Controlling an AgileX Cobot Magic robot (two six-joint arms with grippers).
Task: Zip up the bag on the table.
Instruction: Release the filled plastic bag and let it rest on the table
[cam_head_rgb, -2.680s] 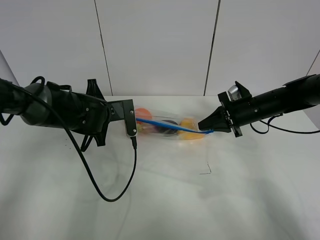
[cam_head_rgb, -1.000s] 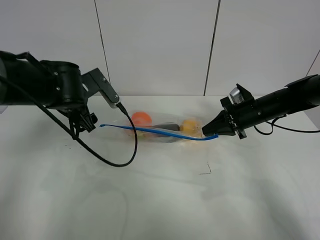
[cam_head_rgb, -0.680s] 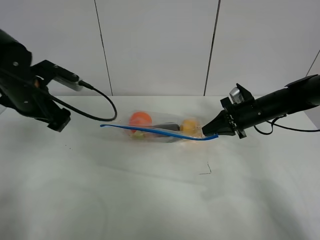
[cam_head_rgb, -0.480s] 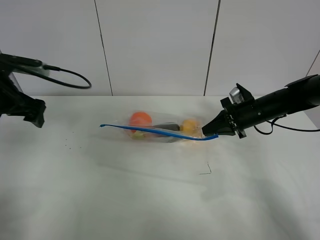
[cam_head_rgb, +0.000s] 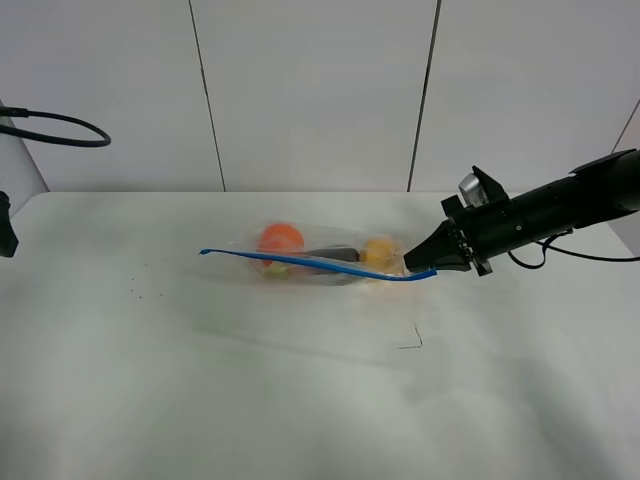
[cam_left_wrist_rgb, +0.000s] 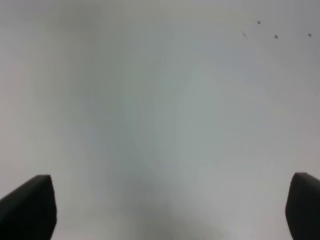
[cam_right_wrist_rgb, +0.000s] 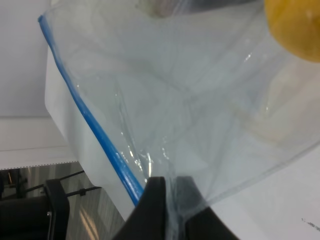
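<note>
My right gripper (cam_head_rgb: 412, 266) pinches the bag (cam_head_rgb: 322, 252) at one end of its blue zipper strip (cam_head_rgb: 300, 263); left gripper (cam_left_wrist_rgb: 167, 205) spread wide over the table (cam_head_rgb: 300, 400), well apart from it.

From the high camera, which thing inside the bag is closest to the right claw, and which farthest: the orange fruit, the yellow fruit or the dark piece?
From the right gripper, shut on the bag at its end:
1. Yellow fruit, just beside it.
2. Dark piece, mid-bag.
3. Orange fruit, toward the bag's left end.
</note>
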